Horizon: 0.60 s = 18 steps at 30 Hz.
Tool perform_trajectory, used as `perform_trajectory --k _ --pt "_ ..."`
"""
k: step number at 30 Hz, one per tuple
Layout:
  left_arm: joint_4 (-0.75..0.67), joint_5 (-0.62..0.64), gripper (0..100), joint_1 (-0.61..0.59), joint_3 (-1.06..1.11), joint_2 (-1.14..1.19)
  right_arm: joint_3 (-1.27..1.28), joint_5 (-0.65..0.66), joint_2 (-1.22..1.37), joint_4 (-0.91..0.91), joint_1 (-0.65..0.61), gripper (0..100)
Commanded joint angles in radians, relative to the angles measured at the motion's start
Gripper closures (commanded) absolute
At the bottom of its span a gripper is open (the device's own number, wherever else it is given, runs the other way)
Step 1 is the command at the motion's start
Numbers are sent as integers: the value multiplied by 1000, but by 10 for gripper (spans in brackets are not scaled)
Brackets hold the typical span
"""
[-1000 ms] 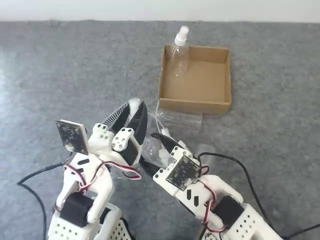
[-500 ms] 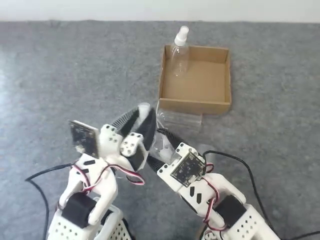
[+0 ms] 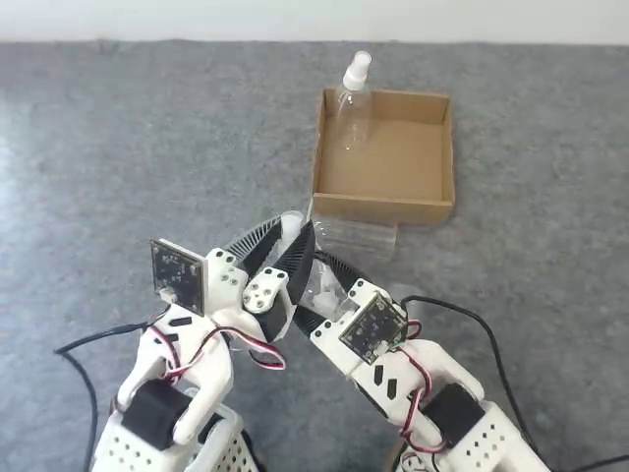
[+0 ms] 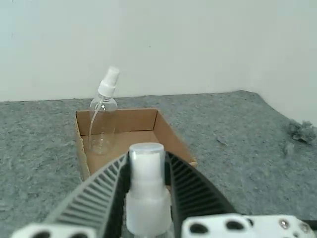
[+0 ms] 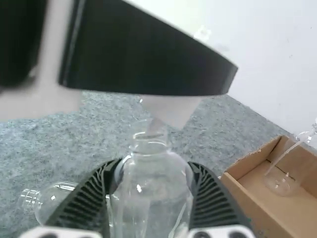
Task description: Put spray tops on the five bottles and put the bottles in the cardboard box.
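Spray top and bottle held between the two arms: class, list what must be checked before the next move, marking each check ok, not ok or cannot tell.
1. Left tool shut on spray top: ok.
2. Right tool shut on bottle: ok.
3. Spray top lined up over the neck: ok, roughly, by the right wrist view.
4. Dip tube inside the neck: cannot tell.
5. Spray top seated: not ok, the neck is bare below it.
6. Room in cardboard box: ok, one capped bottle in a far corner.

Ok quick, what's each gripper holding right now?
Left gripper: closed on a spray top.
Right gripper: closed on a clear bottle.
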Motion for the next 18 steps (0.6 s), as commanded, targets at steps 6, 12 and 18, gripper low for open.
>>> perform_trajectory --k 6,12,18 --pt "80 -12 815 2 -12 -8 -37 -14 -41 7 91 983" --pt "81 -12 805 -18 -12 -9 -37 -14 -41 7 97 983" --pt "114 -58 803 -167 -58 -9 -35 -14 -41 7 99 983"
